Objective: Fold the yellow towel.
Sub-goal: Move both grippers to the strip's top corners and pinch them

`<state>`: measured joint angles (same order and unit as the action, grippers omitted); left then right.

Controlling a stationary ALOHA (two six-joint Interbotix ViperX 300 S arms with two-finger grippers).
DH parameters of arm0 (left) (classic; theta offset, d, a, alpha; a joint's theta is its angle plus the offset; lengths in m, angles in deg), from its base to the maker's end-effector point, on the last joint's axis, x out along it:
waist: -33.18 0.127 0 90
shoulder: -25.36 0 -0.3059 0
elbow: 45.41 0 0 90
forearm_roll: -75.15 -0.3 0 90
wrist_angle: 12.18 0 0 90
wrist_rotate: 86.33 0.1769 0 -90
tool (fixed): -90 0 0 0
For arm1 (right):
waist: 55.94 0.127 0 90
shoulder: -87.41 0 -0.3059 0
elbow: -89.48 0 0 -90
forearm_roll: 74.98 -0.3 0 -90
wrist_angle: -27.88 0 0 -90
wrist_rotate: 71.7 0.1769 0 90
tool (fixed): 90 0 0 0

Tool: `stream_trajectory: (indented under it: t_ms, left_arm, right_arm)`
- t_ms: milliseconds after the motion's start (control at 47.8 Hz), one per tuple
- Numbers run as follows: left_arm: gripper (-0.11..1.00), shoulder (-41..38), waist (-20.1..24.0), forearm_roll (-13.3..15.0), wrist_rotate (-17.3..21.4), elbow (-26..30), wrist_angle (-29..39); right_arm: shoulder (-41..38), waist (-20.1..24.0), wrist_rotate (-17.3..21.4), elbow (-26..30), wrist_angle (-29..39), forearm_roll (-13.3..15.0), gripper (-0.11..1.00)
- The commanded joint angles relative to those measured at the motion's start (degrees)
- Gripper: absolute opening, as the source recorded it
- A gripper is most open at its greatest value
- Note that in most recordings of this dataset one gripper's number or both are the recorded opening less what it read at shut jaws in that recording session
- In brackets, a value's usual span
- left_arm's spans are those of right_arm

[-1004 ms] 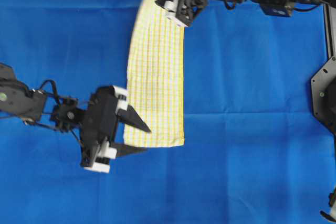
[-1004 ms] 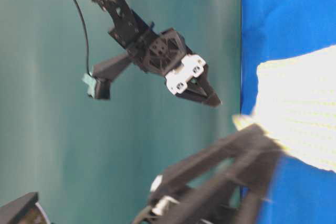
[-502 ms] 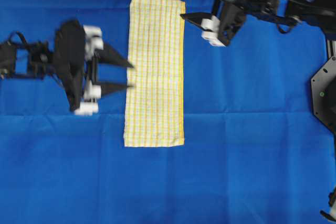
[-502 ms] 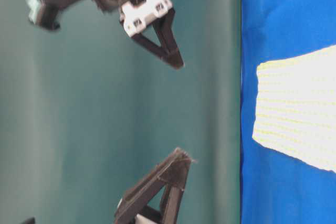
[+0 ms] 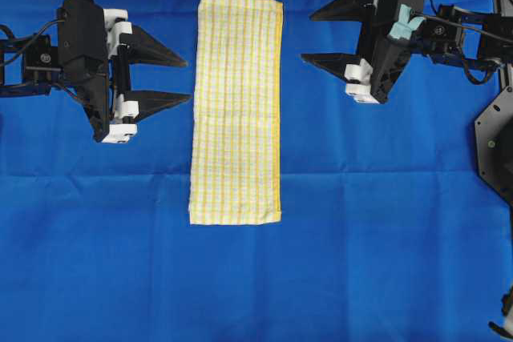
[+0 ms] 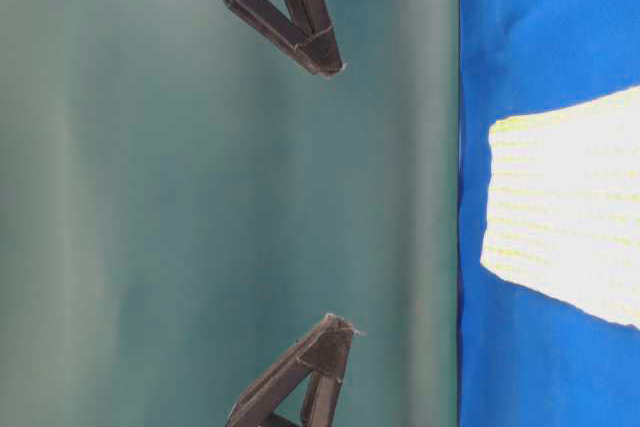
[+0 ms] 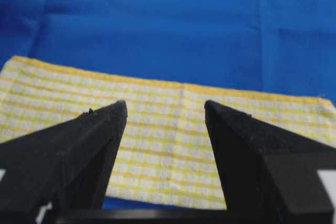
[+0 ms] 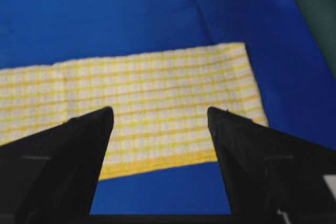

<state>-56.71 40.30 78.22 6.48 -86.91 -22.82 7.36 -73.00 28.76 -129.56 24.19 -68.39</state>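
Left end effector (image 5: pixel 168 78) sits at 9 o'clock of the yellow towel (image 5: pixel 237 110) in my overhead view, tips aimed toward the cloth's long left edge, just beside it but not touching. Its two prongs are spread apart w/ nothing between them, so it's released. Right end effector (image 5: pixel 323 36) is on the opposite side, approx 3 o'clock of the towel's upper part, tips pointing back at the right hem, a bit further off than the left one. Prongs also splayed wide, empty, released.

Towel is a long narrow strip, folded, running 12 to 6 o'clock across the middle of the blue cloth (image 5: pixel 385 238) that covers the surface. Lies flat; bottom edge ends well below both end effectors, top edge is above them.

Left wrist view: I see the towel (image 7: pixel 168 129) crosswise beyond the black fingers (image 7: pixel 89 145), blue showing in the gap low down, so the tips are off the cloth. Right wrist view: same thing, towel (image 8: pixel 157 87) stretched across, one short end visible at 3 o'clock, fingers (image 8: pixel 252 150) framing it w/o contact.

Table-level view: both pairs of tips hang clear of the surface, left one (image 6: pixel 325 342) low in frame, right one (image 6: pixel 320 52) high in frame, the towel (image 6: pixel 570 217) flat on the blue.
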Motion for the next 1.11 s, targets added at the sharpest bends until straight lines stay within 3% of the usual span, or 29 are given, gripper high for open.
stream_trajectory:
  t_ms: [0,188,356,669,1088]
  left_arm:
    - [0.56,0.4,0.1,-0.2,0.1,0.8,-0.4]
    - [0.56,0.0,0.8,-0.2,0.2,1.1,-0.6]
    - [0.59,-2.4,4.4,-0.2,0.4,2.8,-1.4]
    - [0.82,-12.7,13.3,-0.2,3.4,7.7,-1.7]
    - [0.82,-28.1,21.5,-0.2,3.5,12.7,-7.3]
  right_arm:
    - [0.0,0.0,0.1,1.5,-0.6,-0.1,0.73]
    - [-2.0,-0.4,-0.2,3.0,-0.4,-0.1,0.73]
    - [-5.9,-3.3,-0.4,6.0,0.0,0.0,0.73]
    - [-16.5,-10.4,-0.4,12.1,2.4,0.0,0.73]
    - [-30.7,-15.0,0.3,17.8,2.5,-0.4,0.73]
